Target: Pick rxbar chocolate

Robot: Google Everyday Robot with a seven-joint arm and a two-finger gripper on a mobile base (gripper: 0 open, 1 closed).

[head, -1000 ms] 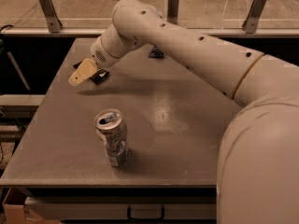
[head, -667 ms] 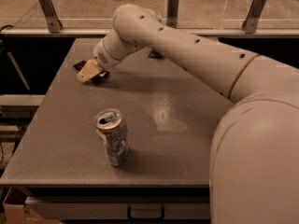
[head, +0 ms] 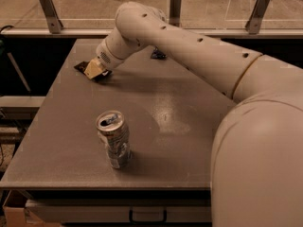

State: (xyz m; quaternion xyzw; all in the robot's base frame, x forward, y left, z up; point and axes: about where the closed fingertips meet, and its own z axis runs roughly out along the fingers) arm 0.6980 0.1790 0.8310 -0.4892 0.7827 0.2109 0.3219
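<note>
The rxbar chocolate [head: 82, 66] lies flat near the table's far left edge. Its left and right ends show, sticking out from under my gripper. My gripper [head: 95, 70], with tan tips, is low over the bar at the table surface. I cannot tell whether it touches or holds the bar. The white arm [head: 189, 51] reaches in from the right across the back of the table.
A silver drink can [head: 113, 138] stands upright at the front middle of the grey table [head: 189, 126]. A small blue wrapper packet [head: 158, 56] peeks out behind the arm at the back. A rail with metal posts [head: 49, 11] runs behind the table.
My gripper has moved a little right and down toward the table, onto the dark bar. The can has not moved.
</note>
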